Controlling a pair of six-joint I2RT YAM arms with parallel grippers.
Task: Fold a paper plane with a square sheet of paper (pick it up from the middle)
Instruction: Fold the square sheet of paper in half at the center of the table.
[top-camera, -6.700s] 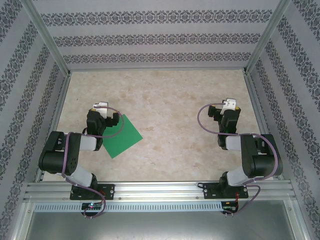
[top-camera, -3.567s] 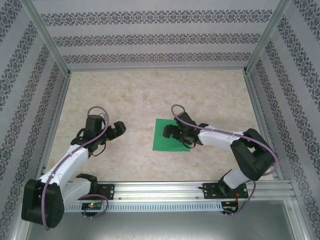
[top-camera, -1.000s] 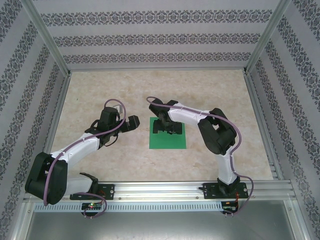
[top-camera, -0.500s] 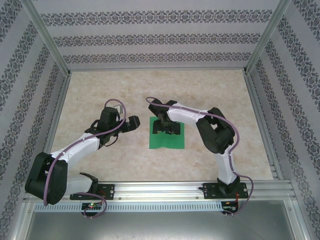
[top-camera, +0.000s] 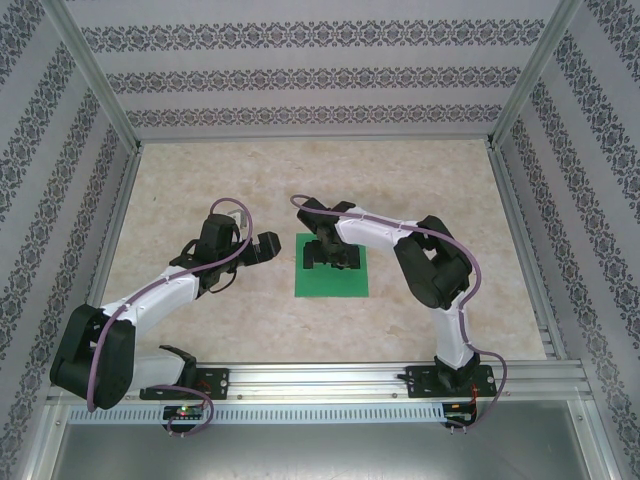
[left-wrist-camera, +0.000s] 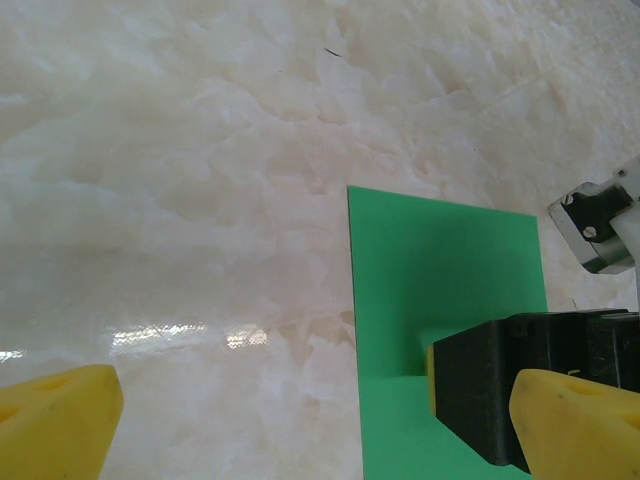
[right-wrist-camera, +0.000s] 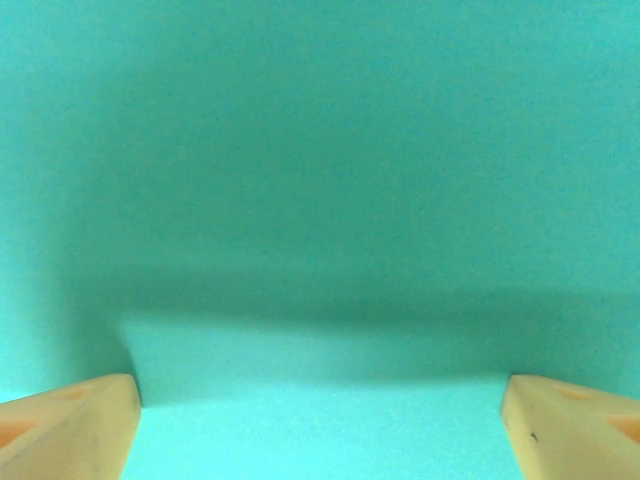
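On the table, centre, we see the square sheet of paper lying flat. Right gripper spread wide over its far half, left gripper wide just left, both empty. Risk: pinching could skid or crumple it.

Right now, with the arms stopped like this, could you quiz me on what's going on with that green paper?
1. True or false: the square sheet of paper is already a pointed dart.
2. Fill in: the left gripper, beside the sheet, has its jaws ____.
3. Which gripper is over the sheet? A) left gripper B) right gripper

Key: 1 false; 2 open; 3 B.
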